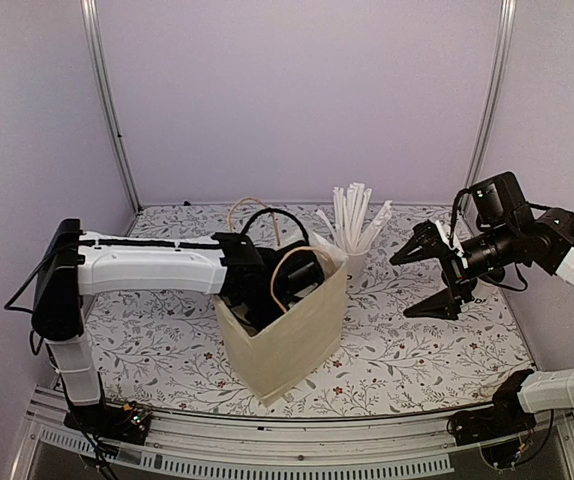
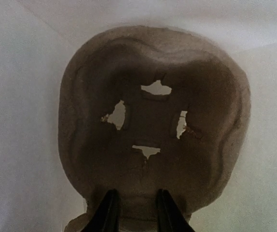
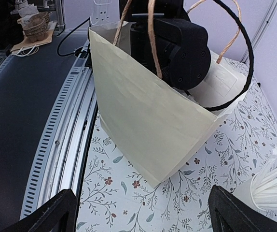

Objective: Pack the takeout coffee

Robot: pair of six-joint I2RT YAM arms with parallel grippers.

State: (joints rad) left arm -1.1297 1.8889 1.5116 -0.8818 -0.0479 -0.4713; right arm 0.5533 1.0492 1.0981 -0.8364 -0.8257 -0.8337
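Note:
No takeout coffee shows in any view. A cream paper bag [image 1: 302, 335] [image 3: 148, 121] with twine handles stands at the table's middle. My left arm reaches down into it, so in the top view the bag hides its gripper. Inside the bag, in the left wrist view, a brown pulp cup carrier [image 2: 153, 125] lies against the white lining. My left gripper [image 2: 136, 195] is shut on the carrier's narrow middle. My right gripper [image 1: 403, 287] [image 3: 143, 205] hangs wide open to the right of the bag, above the floral table, with nothing between its fingers.
A white cup bristling with long white straws [image 1: 355, 225] [image 3: 273, 186] stands just behind and right of the bag. The table's metal front rail [image 3: 61, 140] runs close to the bag. A stack of brown carriers [image 3: 34, 24] sits off the table.

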